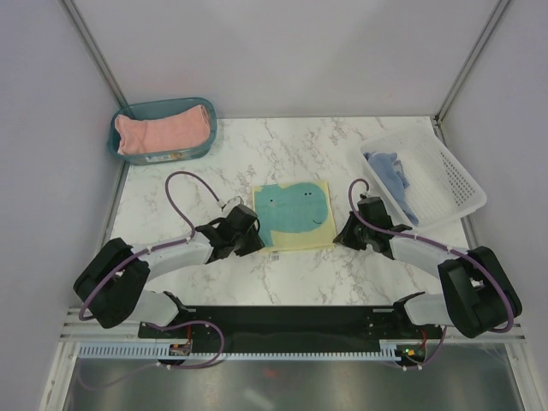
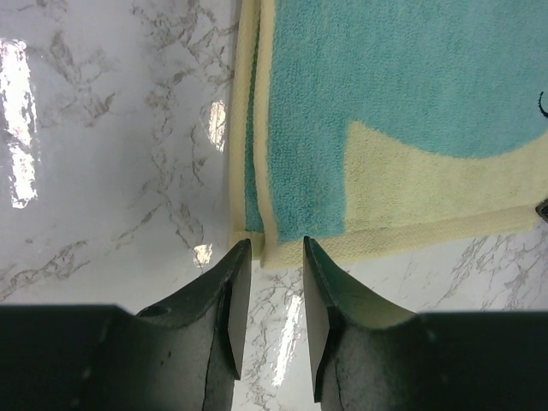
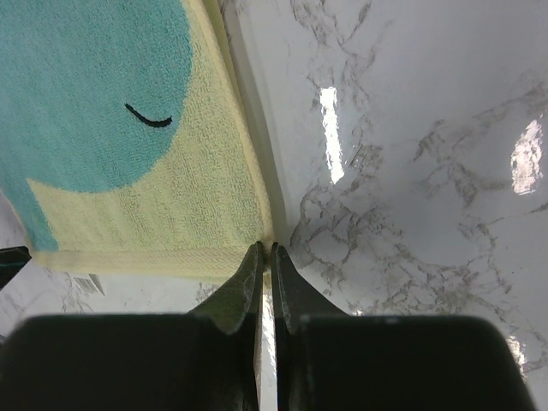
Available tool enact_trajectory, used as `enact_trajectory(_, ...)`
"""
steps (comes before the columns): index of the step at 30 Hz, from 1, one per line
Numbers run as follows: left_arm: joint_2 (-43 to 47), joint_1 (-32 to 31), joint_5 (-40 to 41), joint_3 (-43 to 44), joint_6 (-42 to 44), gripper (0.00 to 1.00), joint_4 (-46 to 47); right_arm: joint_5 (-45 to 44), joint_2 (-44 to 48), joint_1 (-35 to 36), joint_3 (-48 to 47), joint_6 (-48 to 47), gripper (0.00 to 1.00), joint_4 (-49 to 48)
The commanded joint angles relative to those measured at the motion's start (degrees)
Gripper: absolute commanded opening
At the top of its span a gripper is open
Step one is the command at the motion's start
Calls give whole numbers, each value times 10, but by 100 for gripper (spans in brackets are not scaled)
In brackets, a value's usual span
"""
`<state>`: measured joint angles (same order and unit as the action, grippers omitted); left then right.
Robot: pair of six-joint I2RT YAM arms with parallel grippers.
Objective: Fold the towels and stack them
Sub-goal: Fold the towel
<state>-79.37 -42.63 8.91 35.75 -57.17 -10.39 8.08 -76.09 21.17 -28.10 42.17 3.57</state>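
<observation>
The whale towel (image 1: 295,214) lies mid-frame on the worktop (image 1: 231,158). My left fingers (image 2: 224,295), slightly spread, straddle its lower-left corner. My right fingers (image 3: 247,287), pressed together, meet its lower-right corner. Both are equally near.

White marble-patterned table (image 1: 300,274) enclosed by plain pale walls (image 1: 282,60).

Bare table (image 1: 282,150) is left open at the far middle, between the teal bin (image 1: 171,155) far left and the white basket (image 1: 445,184) at the right. The centre is occupied by the whale towel (image 1: 295,214), its near corners crowded by the left fingers (image 2: 224,295) and the right fingers (image 3: 248,287).
</observation>
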Motion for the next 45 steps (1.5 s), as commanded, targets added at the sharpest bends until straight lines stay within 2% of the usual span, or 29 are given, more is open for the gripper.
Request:
enact_trajectory(1, -3, -4, 16, 11, -21, 37, 32, -6, 10, 2, 4, -10, 0, -2)
enact_trajectory(13, -24, -4, 10, 11, -22, 31, 31, -10, 9, 3, 5, -13, 0, -3)
enact_trajectory(17, -26, -4, 11, 12, -20, 23, 31, -10, 11, 3, 5, -15, 0, -2)
enact_trajectory(22, -24, -3, 10, 15, -14, 2, 30, -5, 17, 3, -4, -17, 0, 4)
enact_trajectory(37, 11, -3, 34, 64, 29, 2, -24, -10, 40, 3, -66, -31, 0, 64)
enact_trajectory(45, 47, -3, 65, 90, 60, 2, -79, 14, 59, 3, -113, -32, 0, 102)
